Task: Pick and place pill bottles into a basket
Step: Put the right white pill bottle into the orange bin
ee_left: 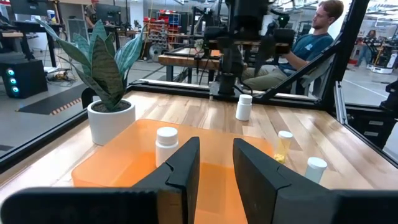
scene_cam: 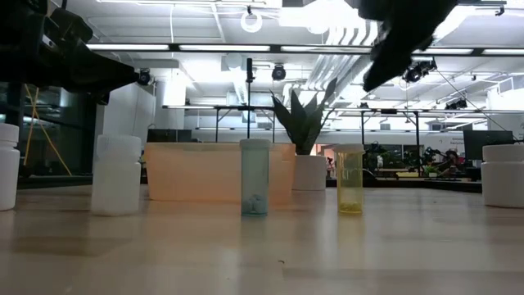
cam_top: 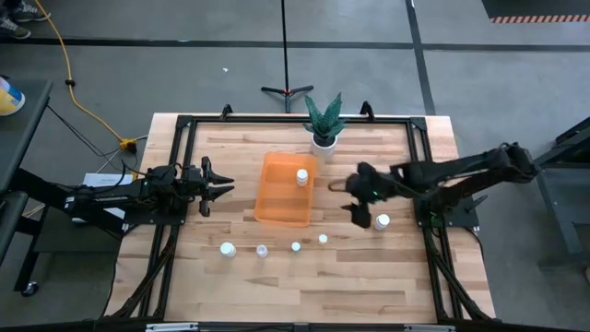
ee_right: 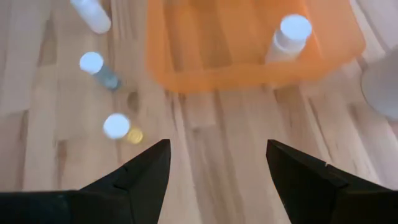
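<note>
The translucent orange basket [cam_top: 281, 198] sits at the table's middle. One white pill bottle [cam_top: 301, 175] stands upright on its floor; it also shows in the right wrist view [ee_right: 289, 36] and the left wrist view [ee_left: 166, 144]. Several white-capped bottles stand on the table in a row near the front [cam_top: 262, 250], among them a bluish one [scene_cam: 255, 176] and a yellow one [scene_cam: 350, 179]. Another bottle [cam_top: 382, 221] stands just beside my right gripper [cam_top: 355, 198], which hovers open and empty right of the basket. My left gripper [cam_top: 219, 186] is open and empty, left of the basket.
A white plant pot with green leaves [cam_top: 324, 136] stands just behind the basket's far right corner. A black frame [cam_top: 184, 124] runs round the table's edges. A person [ee_left: 314, 37] sits beyond the table's right side. Bare wood lies between the basket and the bottle row.
</note>
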{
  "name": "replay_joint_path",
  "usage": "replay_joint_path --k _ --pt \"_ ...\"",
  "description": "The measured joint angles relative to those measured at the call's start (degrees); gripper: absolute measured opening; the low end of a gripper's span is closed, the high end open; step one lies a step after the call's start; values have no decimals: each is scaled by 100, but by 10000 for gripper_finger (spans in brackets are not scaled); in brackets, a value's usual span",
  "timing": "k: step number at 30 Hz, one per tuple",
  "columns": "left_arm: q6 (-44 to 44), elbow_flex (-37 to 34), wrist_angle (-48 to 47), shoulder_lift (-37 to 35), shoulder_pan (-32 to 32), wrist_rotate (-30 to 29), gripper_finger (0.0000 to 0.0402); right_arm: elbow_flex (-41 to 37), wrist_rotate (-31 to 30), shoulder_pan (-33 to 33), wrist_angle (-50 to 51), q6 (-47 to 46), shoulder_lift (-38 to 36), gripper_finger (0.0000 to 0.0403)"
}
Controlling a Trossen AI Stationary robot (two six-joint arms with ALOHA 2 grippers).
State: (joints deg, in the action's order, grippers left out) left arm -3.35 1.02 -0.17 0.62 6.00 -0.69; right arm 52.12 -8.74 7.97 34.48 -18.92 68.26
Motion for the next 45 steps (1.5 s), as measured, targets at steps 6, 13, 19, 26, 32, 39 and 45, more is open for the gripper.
replay_joint_path --k 6,13,19,26,32,39,45 --pt "1 0 1 0 0 0 133 0 -359 1148 717 -792 -117 256" --pt "-1 0 1 0 0 0 133 0 -463 1780 1854 -1927 -99 256" --pt "-1 0 1 0 0 0 133 -71 -476 1963 2407 -2468 -100 255" --pt "-1 0 3 0 0 0 133 -385 -472 1985 2391 -2465 40 256" --pt "-1 0 1 0 0 0 133 -651 -463 1980 2398 -2600 40 256" --pt "-1 0 1 0 0 0 133 -1039 -469 1980 2097 -2613 40 256" --pt "-1 0 2 0 0 0 133 -1151 -482 1980 1960 -2621 40 256"
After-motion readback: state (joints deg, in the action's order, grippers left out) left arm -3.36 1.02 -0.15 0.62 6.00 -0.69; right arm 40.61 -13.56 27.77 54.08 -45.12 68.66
